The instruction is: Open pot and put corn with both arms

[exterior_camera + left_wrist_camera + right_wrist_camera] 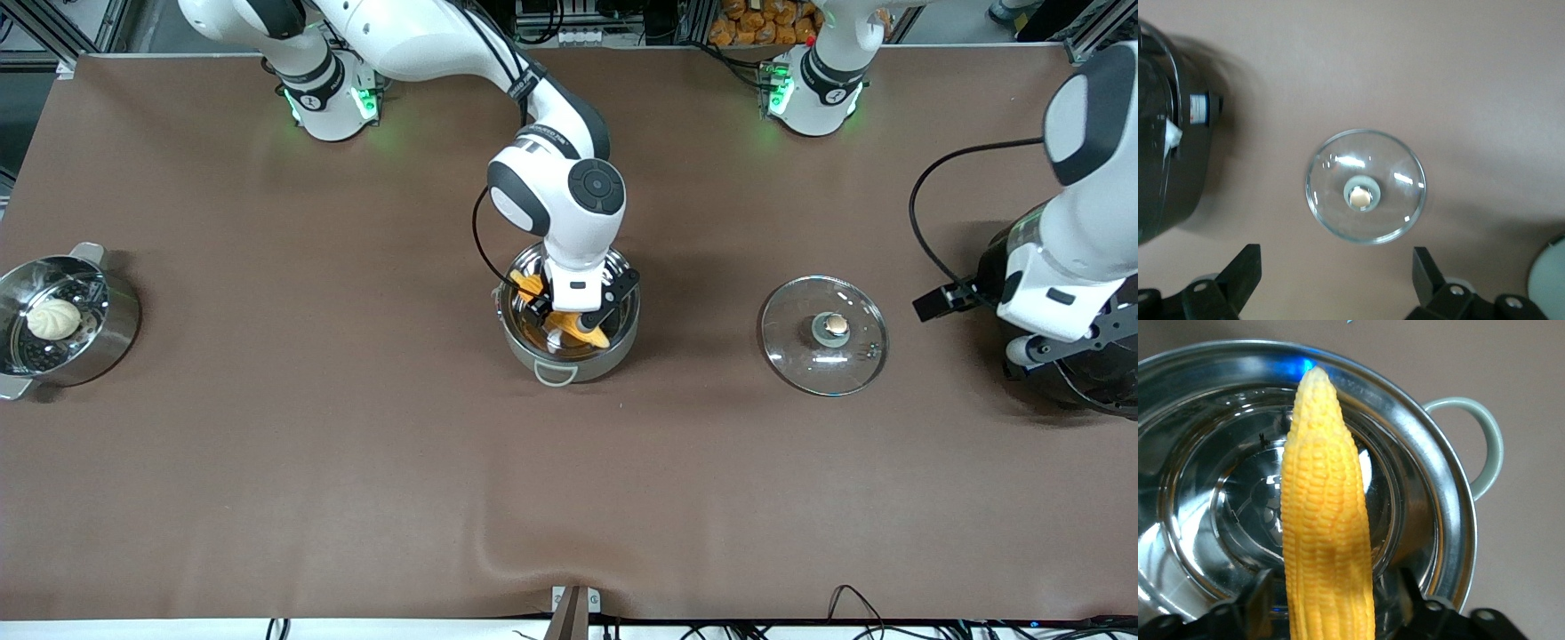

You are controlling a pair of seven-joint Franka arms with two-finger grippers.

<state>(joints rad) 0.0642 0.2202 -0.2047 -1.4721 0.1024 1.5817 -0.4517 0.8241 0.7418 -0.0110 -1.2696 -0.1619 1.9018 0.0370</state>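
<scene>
While the glass lid (824,334) lies on the table beside the open pot (569,313) and the left gripper (1335,283) hangs spread over it, the right gripper (569,322) is letting go of the corn (1325,520) inside the pot's mouth, so the placing step's release is already under way.

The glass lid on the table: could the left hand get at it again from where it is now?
Probably yes: the left hand hovers open near the lid, whose knob stands uncovered.

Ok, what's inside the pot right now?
The corn is in the open pot, between the right gripper's open fingers; whether it touches bottom is unclear. Bare steel floor shows around it; under the cob is hidden. The lid lies on the table.
</scene>
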